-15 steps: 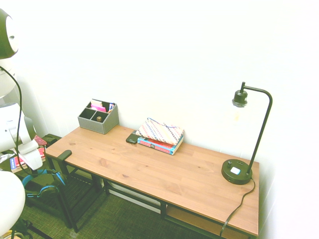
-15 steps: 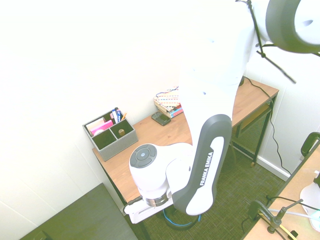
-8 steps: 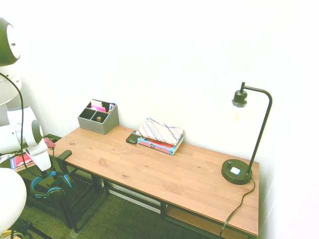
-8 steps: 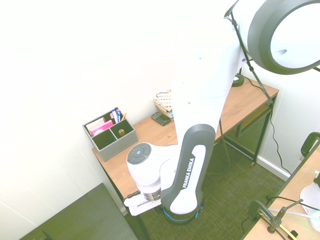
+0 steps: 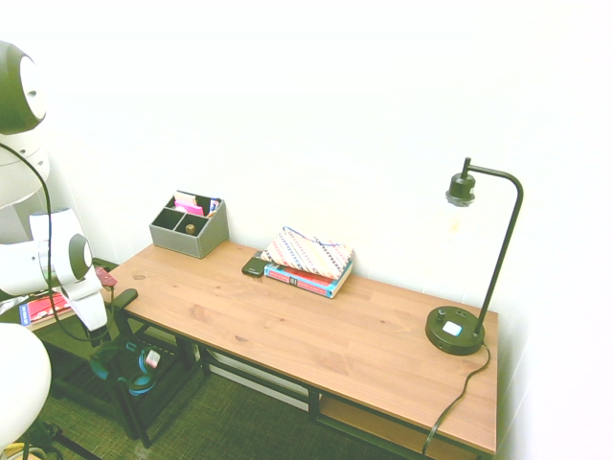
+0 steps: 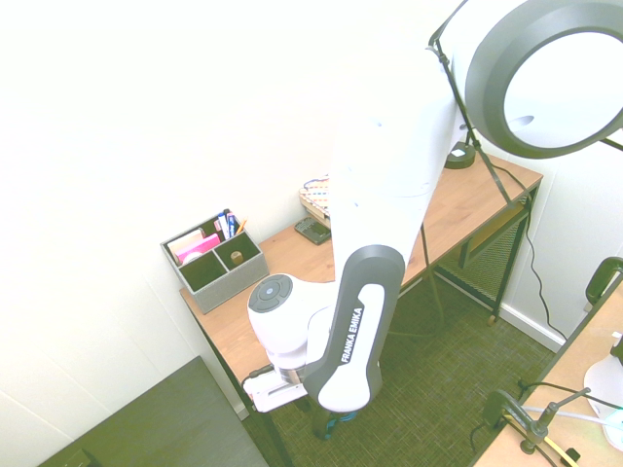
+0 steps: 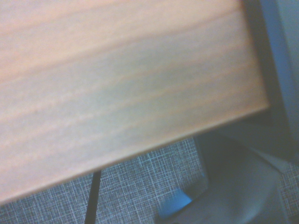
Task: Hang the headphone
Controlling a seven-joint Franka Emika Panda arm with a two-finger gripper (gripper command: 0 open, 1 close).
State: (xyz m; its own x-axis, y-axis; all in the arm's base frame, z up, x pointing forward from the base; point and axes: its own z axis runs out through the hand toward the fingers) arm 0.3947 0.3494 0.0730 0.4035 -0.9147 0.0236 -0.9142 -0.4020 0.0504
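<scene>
Gripper (image 5: pixel 99 335), one, two-fingered: low, beside the desk's near corner; whether open or closed cannot be told from these views.

Headphone (image 5: pixel 142 382), one, blue and black: directly below the gripper and slightly deskward, beneath desktop level. Contact with gripper or support not legible.

Black bracket (image 5: pixel 124 298), one, at the desk edge: just beside and above the gripper's tip; probably the intended hanger.

Desk (image 5: pixel 211 302), one, wooden: alongside the gripper, extending away from it.

Organizer (image 5: pixel 196 241), phone (image 5: pixel 254 266), pouch on book (image 5: pixel 308 253), lamp (image 5: pixel 453 331): progressively farther from the gripper along the desk, lamp farthest.

Risks, as judged: if the headband is not seated over the support, release would drop the headphone to the floor. An ear cup could catch on the gripper during withdrawal and lift the set off. Sideways travel could knock bracket or desk edge. Clean clearance before retreat advised.
</scene>
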